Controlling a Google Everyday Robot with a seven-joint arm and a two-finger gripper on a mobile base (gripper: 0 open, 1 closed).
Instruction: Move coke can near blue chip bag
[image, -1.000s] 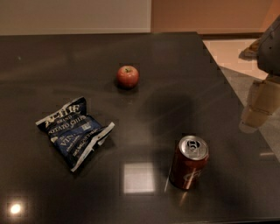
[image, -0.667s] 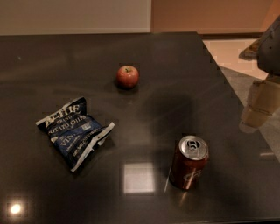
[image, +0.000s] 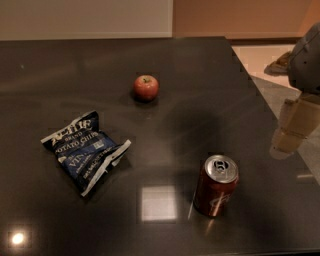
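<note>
The coke can (image: 216, 185) stands upright on the dark table (image: 210, 90), front right, with its silver top and pull tab showing. The blue chip bag (image: 86, 150) lies flat at the left, well apart from the can. My gripper (image: 292, 131) hangs at the right edge of the view, above and to the right of the can, not touching it. It holds nothing that I can see.
A red apple (image: 146, 87) sits at the middle back of the table. The table's right edge runs diagonally past the gripper, with pale floor (image: 260, 55) beyond. A bright light reflection (image: 158, 203) lies between bag and can.
</note>
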